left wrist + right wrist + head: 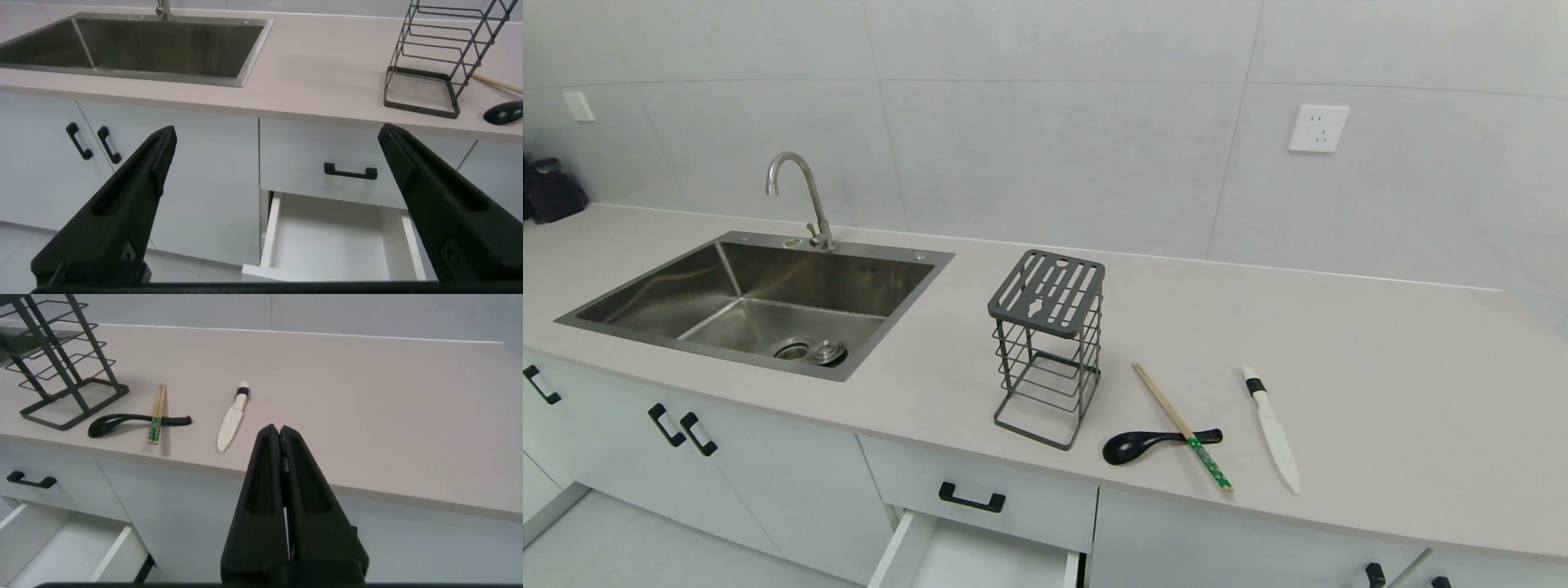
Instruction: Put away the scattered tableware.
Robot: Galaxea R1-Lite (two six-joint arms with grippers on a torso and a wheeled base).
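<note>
Running the full width of the kitchen, the pale tabletop [1258, 343] carries everything of interest. Sunk into its left part is a steel sink [792, 282], with a curved faucet [805, 192] at its back rim. Below the front edge, between the sink and the scattered pieces, a white drawer [980, 563] stands pulled out.

A dark wire rack [1045, 351] stands upright near the middle of the tabletop, right of the sink, with a slotted plate as its top. The left gripper [278, 139] hangs in front of the cabinets, higher than the tabletop and over the drawer, its fingers spread wide and holding nothing. The right gripper [280, 433] sits off the front edge on the knife's side, fingers pressed together with nothing between them.

The tableware lies right of the rack, close to the front edge. Farthest right is a white knife [1272, 429] with a black band (well apart from the other pieces). A pair of wooden chopsticks [1181, 425] lies between the knife and the rack, green ends toward the front edge. They rest across the handle of a black spoon [1131, 447], whose bowl points toward the rack's base, just beside it but not touching.
</note>
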